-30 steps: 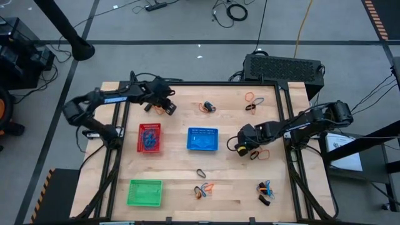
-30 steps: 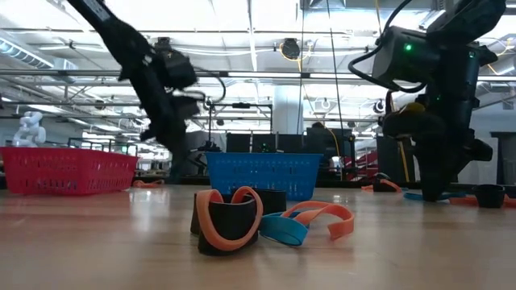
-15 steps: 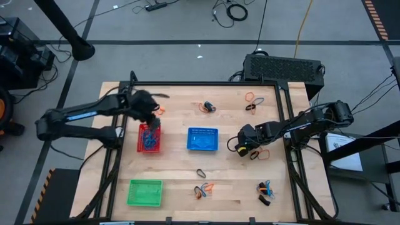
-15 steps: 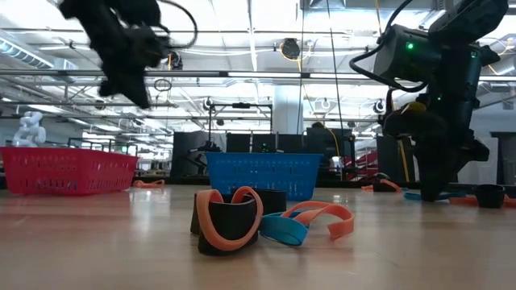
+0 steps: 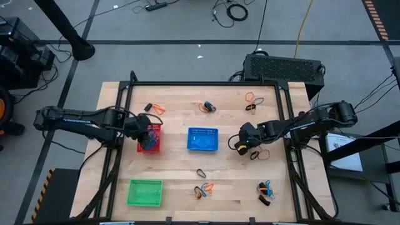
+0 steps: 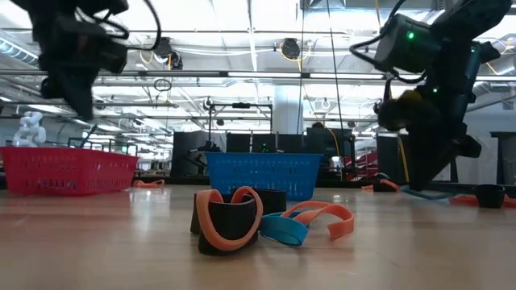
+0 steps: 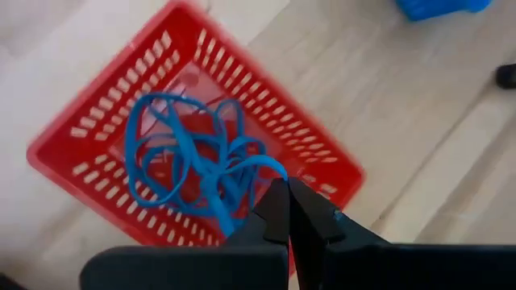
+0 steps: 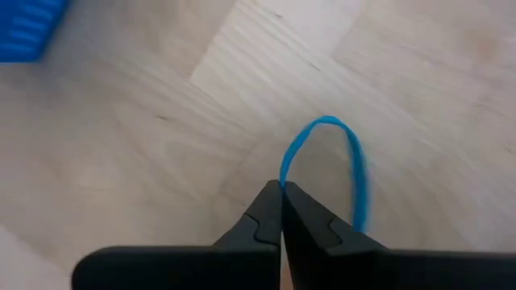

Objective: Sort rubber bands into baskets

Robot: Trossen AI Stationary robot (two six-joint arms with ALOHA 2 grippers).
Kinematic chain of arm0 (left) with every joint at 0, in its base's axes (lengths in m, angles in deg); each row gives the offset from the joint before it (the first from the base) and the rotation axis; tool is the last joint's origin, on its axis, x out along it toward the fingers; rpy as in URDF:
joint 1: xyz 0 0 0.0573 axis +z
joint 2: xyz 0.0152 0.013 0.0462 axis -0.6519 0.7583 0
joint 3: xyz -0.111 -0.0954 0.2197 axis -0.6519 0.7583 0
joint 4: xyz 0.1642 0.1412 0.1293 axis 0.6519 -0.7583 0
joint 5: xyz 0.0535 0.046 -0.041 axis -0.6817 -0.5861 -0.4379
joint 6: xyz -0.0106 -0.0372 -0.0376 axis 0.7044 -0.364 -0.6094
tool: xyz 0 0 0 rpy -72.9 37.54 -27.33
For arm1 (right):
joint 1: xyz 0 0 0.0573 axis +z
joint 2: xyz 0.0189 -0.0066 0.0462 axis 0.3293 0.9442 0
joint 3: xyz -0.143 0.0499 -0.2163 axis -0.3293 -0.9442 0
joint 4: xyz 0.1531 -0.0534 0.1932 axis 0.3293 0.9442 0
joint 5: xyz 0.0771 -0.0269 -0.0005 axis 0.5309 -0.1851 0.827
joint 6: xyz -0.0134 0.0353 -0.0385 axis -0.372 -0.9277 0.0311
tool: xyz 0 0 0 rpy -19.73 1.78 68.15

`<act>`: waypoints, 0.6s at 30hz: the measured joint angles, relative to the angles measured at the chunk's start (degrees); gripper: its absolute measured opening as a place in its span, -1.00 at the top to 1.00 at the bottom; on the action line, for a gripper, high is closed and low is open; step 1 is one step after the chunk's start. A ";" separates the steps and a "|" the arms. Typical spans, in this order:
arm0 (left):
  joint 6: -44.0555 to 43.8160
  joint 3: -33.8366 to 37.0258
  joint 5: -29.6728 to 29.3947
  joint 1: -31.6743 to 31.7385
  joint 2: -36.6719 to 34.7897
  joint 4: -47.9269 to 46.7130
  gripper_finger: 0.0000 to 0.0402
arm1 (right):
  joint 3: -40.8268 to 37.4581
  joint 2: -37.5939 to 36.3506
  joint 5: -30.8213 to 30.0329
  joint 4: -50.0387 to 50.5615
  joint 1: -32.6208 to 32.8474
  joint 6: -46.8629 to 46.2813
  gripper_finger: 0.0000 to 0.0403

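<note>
The left pincer (image 5: 148, 132) hung over the red basket (image 5: 150, 145) on the left half of the worktop (image 5: 231, 175); in the left wrist view its two dark fingers (image 7: 278, 211) were pressed fully together on a blue rubber band (image 7: 242, 171) whose loop trailed down into the tangle of blue bands (image 7: 173, 157) already lying in that basket. The right pincer (image 5: 240, 145) sat low over the boards just to the right of the blue basket (image 5: 202, 139); its fingers (image 8: 270, 211) were likewise closed tight, pinching one end of a single blue band (image 8: 330, 157), the rest of the loop arching out over bare wood. An orange band (image 5: 263, 154) lay on the worktop just beside that pincer.

The green basket (image 5: 145, 192) stood at the near left corner, well apart from both arms; whether anything lay in it I could not tell. Loose bands were scattered elsewhere: an orange and black pair (image 5: 154, 108) near the far edge behind the red basket; another small cluster (image 5: 208, 107) behind the blue basket; an orange and a dark one (image 5: 250, 102) towards the far right; a lone black loop (image 5: 201, 172) in front of the blue basket; a mixed bunch (image 5: 202, 189) near the front edge, which in the low view showed as a black band, orange bands and a blue one (image 6: 278, 227) heaped together; and a further mixed group (image 5: 265, 191) at the near right corner.
</note>
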 joint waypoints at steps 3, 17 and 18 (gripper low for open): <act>-1.54 2.32 -0.07 -0.56 0.00 1.69 1.00 | 0.08 -2.22 0.03 -0.01 0.00 0.17 1.00; -1.50 5.98 1.02 -1.51 2.73 4.14 0.89 | 0.11 -11.42 -0.93 -7.57 0.04 0.87 1.00; -1.37 5.99 1.07 -1.51 2.82 4.52 0.86 | 0.12 -11.93 -0.93 -8.88 0.04 1.07 1.00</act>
